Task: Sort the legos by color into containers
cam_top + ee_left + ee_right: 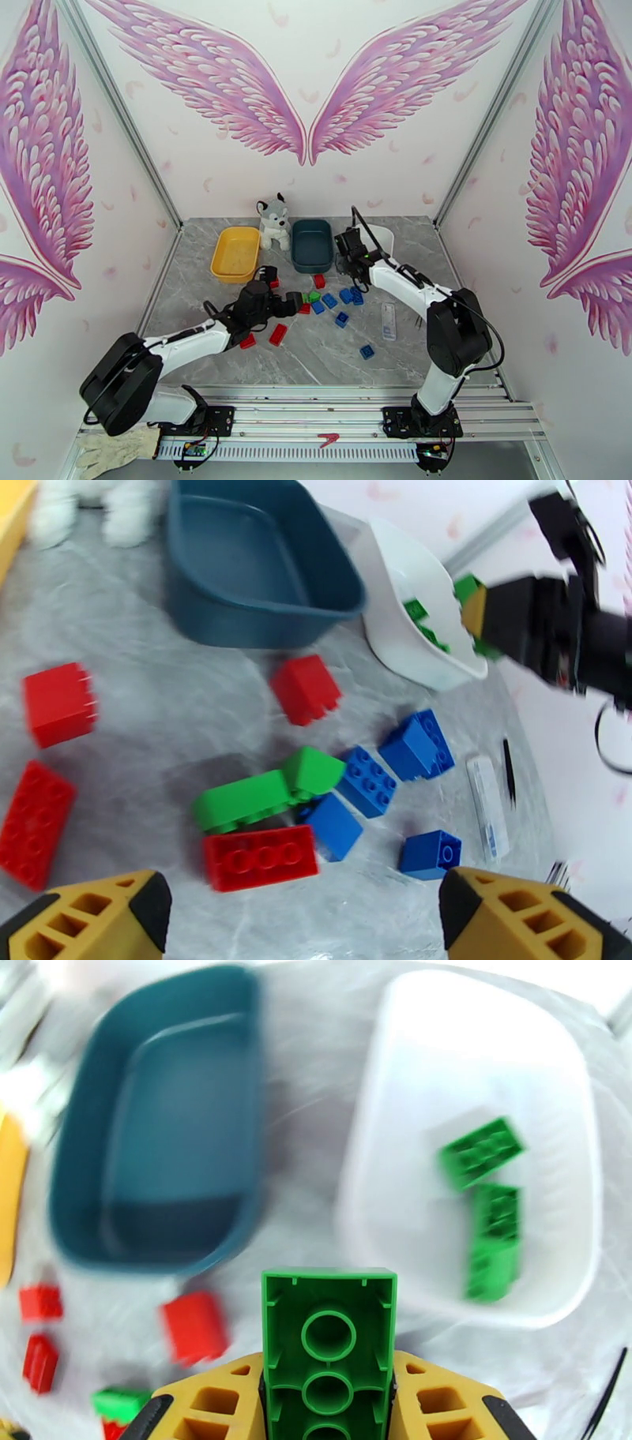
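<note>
While the left gripper (294, 300) is hanging wide open above scattered red, green and blue studded plastic bricks (332, 300), the right gripper (347, 241) is hovering beside the white plastic tray (384, 234). Left wrist: spread yellow fingers (103, 918) are framing those bricks; a white strip (486, 804) is showing markings too blurred to read. Right wrist: the right gripper (328, 1390) is pinching a green brick (328, 1331) just short of that tray (395, 1197), with other green bricks (482, 1151) lying inside.

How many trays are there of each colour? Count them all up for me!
yellow tray: 1
dark teal tray: 1
white tray: 1
Total: 3
</note>
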`<state>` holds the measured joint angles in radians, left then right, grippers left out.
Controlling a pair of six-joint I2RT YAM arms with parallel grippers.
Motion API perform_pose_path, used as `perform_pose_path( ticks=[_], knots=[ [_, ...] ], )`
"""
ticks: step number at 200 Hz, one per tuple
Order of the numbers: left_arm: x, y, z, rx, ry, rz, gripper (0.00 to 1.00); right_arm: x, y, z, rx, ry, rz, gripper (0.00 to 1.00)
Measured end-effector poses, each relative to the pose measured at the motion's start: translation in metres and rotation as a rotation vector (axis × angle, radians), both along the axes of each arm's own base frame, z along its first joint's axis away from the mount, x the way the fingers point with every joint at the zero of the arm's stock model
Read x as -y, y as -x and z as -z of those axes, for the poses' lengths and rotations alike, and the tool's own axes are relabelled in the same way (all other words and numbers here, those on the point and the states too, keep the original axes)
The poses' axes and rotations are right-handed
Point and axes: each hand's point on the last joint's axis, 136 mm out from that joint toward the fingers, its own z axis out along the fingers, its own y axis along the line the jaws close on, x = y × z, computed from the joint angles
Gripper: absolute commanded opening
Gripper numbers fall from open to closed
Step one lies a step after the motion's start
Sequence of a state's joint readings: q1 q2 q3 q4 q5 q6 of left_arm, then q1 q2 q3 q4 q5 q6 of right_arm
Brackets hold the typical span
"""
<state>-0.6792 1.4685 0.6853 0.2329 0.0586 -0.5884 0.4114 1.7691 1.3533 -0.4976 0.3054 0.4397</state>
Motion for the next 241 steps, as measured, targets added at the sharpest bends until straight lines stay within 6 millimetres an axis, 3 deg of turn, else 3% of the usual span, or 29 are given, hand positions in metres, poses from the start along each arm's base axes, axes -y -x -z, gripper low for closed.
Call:
perform_pose_path(
  ticks=[29, 62, 83, 111, 137, 176, 203, 225, 241],
  knots=[
    [0.030, 0.004, 0.009, 0.029, -0.100, 0.095, 0.95, 0.031, -0.023, 0.000, 0.002, -0.019, 0.074, 0.31],
    [0.049, 0.018, 0.005, 0.092, -0.192, 0.161, 0.96, 0.053, -0.040, 0.014, -0.028, -0.033, 0.120, 0.57],
    [0.043, 0.019, 0.001, 0.120, -0.239, 0.148, 0.96, 0.057, -0.040, 0.020, -0.045, -0.030, 0.123, 0.65],
    [0.029, 0.011, -0.023, 0.182, -0.254, 0.082, 0.96, 0.051, -0.036, 0.015, -0.039, -0.059, 0.104, 0.67],
    [0.019, 0.006, -0.027, 0.192, -0.270, 0.042, 0.93, 0.033, -0.017, 0.002, -0.021, -0.106, 0.049, 0.67],
    [0.003, -0.003, -0.003, 0.122, -0.313, 0.007, 0.90, -0.041, 0.023, -0.020, 0.014, -0.199, -0.140, 0.61],
    [-0.009, -0.010, 0.008, 0.076, -0.320, -0.023, 0.89, -0.072, 0.061, 0.004, -0.050, -0.239, -0.234, 0.59],
    [-0.018, -0.017, 0.013, 0.050, -0.310, -0.050, 0.88, -0.064, 0.093, 0.033, -0.122, -0.230, -0.244, 0.58],
    [-0.025, -0.022, 0.017, 0.024, -0.298, -0.070, 0.86, -0.057, 0.109, 0.043, -0.147, -0.219, -0.246, 0.57]
  ],
)
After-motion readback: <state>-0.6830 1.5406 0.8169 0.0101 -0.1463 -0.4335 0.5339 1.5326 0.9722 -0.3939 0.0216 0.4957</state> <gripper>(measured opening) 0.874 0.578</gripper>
